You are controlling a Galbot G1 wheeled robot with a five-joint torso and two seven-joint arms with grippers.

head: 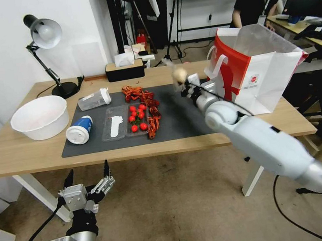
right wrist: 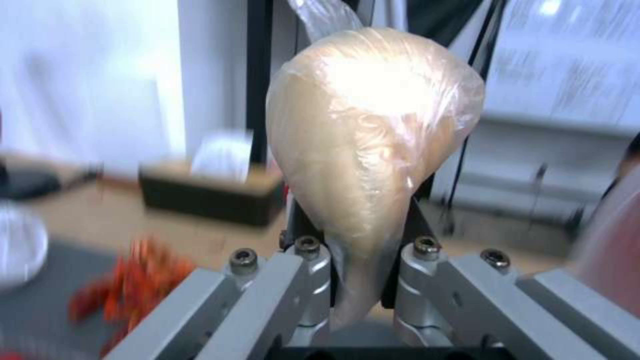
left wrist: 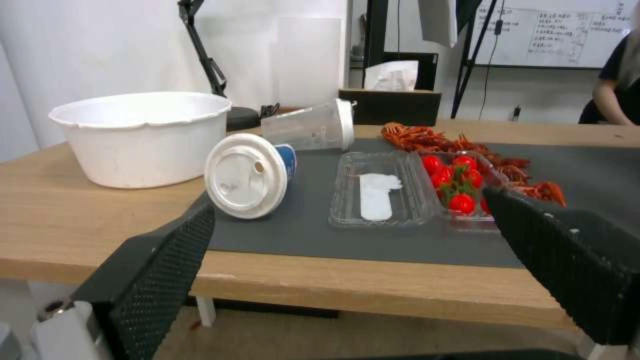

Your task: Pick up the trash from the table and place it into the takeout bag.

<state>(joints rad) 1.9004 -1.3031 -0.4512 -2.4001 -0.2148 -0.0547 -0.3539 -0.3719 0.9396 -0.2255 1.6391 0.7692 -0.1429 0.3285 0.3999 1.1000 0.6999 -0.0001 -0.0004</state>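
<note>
My right gripper [head: 186,85] is shut on a small clear knotted bag [head: 179,74] with beige contents, held above the mat's right end, just left of the takeout bag [head: 259,73]. In the right wrist view the knotted bag [right wrist: 370,150] bulges up out of the closed fingers [right wrist: 313,280]. A blue-and-white lidded paper cup [head: 79,129] lies on its side at the mat's left end, and a clear white-capped plastic cup [head: 94,99] lies behind it. My left gripper [head: 87,176] hangs open in front of the table's front edge, facing the paper cup [left wrist: 250,175] and the plastic cup [left wrist: 313,125].
On the grey mat [head: 177,122] lie a clear tray [head: 126,121] with cherry tomatoes and scattered red crayfish shells [head: 142,95]. A white bowl [head: 40,117] and a desk lamp [head: 45,37] stand at the left, a tissue box [head: 124,69] at the back.
</note>
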